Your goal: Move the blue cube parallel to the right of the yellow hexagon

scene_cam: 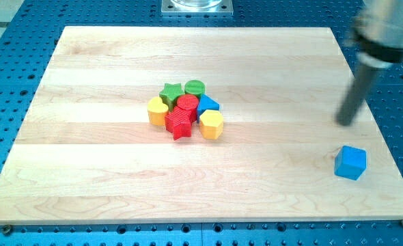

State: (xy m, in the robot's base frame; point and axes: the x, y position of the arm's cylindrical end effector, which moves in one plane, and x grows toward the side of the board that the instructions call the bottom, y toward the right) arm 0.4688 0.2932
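The blue cube [350, 162] sits alone near the board's lower right corner. The yellow hexagon [211, 124] lies at the right front of a cluster near the board's middle. My tip [345, 123] is above the blue cube in the view, a short gap apart from it, far to the right of the cluster. The rod rises toward the view's top right and is blurred there.
The cluster also holds a green star [171, 92], a green cylinder [195, 88], a red cylinder [186, 104], a red star [179, 124], a yellow heart-like block [158, 111] and a blue triangular block [208, 104]. The wooden board [119, 178] lies on a blue perforated table.
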